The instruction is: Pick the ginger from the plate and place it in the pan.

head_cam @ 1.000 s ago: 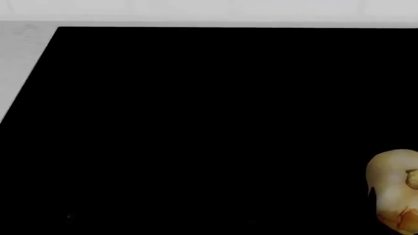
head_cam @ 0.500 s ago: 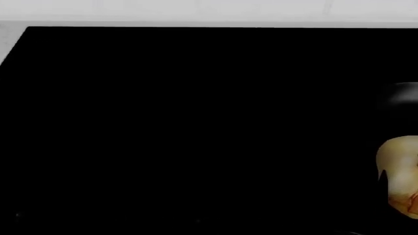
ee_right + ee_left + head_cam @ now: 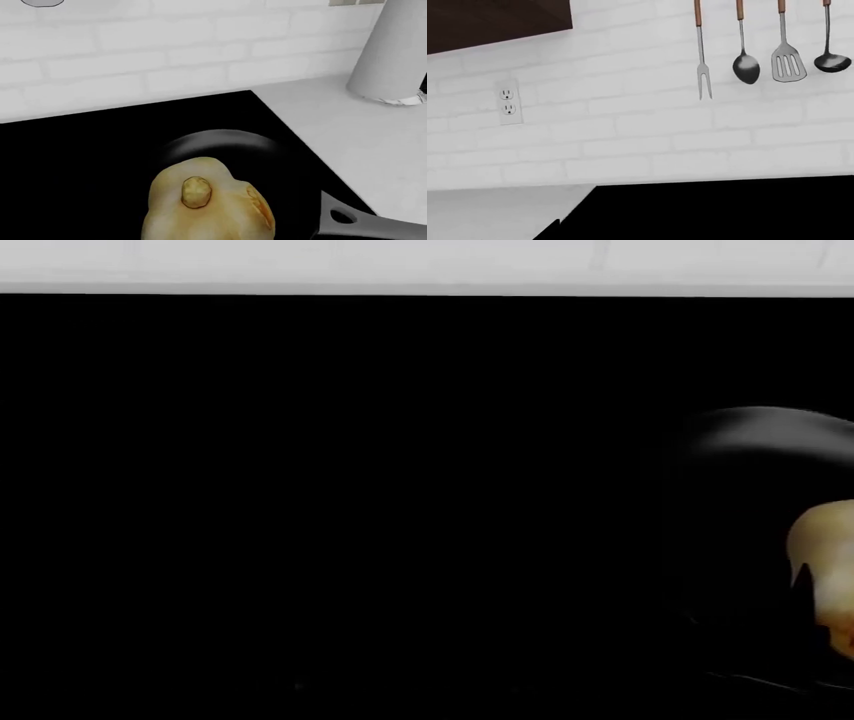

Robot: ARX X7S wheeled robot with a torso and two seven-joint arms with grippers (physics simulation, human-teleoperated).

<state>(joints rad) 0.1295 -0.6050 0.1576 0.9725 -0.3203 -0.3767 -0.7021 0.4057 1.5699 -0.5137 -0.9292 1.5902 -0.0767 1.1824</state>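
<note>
The ginger point(image 3: 210, 207), a pale-yellow knobbly lump with a tan nub, fills the near middle of the right wrist view. It hangs just in front of the black pan point(image 3: 223, 145), right where my right gripper's jaws sit. The black fingers do not stand out against the black behind them. In the head view the ginger point(image 3: 830, 570) shows at the right edge, in front of the pan's glossy rim point(image 3: 761, 435). The pan's grey handle point(image 3: 373, 227) points toward the counter. The plate is out of view. My left gripper cannot be made out in the left wrist view.
The black stovetop point(image 3: 334, 500) fills the head view below a white brick wall point(image 3: 400, 260). A grey cylinder point(image 3: 393, 50) stands on the white counter point(image 3: 360, 140) to the stove's right. A fork, spoon, spatula and ladle point(image 3: 760, 55) hang on the wall near an outlet point(image 3: 508, 106).
The head view has swung right: the stovetop's left edge and the counter slid out of view, and the pan came in at the right. The ginger stays at the right edge, slightly higher.
</note>
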